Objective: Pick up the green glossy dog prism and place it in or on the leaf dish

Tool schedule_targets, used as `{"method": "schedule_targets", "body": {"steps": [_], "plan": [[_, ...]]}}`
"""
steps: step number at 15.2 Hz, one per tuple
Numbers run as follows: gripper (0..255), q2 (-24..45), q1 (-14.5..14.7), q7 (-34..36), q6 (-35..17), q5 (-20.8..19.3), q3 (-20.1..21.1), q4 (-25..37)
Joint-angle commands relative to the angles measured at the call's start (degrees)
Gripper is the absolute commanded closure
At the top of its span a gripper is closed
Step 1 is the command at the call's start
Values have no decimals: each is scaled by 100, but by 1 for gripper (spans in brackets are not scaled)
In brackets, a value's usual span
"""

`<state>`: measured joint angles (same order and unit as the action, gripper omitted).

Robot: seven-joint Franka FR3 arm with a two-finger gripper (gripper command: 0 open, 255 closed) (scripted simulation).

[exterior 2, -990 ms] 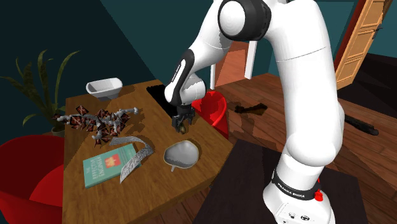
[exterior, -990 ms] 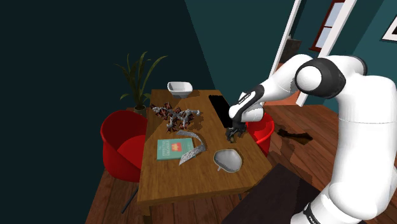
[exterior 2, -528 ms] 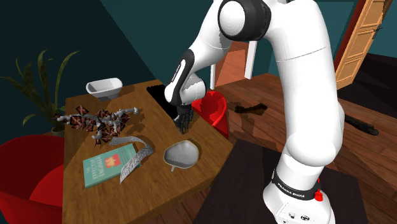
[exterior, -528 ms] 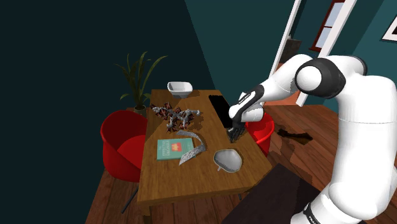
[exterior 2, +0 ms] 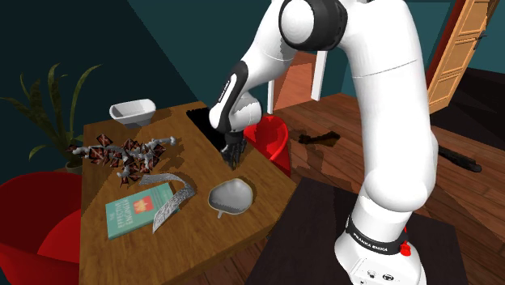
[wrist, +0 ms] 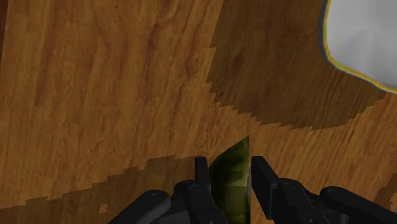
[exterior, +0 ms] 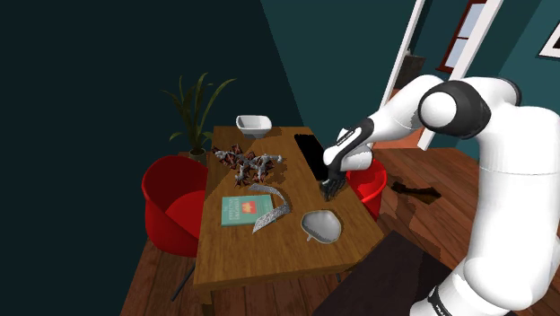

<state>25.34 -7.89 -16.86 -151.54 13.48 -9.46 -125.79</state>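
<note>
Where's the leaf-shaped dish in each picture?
Shoulder view: the leaf dish sits on the wooden table, just below the gripper.
Second exterior view: on the table, below the gripper.
Wrist view: pale with a yellow rim, ahead of the gripper, not touching it.
Shared landmark: the gripper clasping the green prism.

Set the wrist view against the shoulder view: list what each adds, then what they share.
Wrist view adds: the green prism clasped between the black fingers, and the yellow edge of the dish. Shoulder view adds: the white arm, a book, a white bowl, a plant and red chairs. Shared: the wooden table, the dish and the gripper.
</note>
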Motion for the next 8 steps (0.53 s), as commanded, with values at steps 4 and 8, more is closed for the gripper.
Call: {"method": "schedule_targets", "body": {"steps": [4,8], "plan": [[255,-327,72,106,279,-134,-98,-43],[255,-592,123,198,525,-252,-170,-55]]}}
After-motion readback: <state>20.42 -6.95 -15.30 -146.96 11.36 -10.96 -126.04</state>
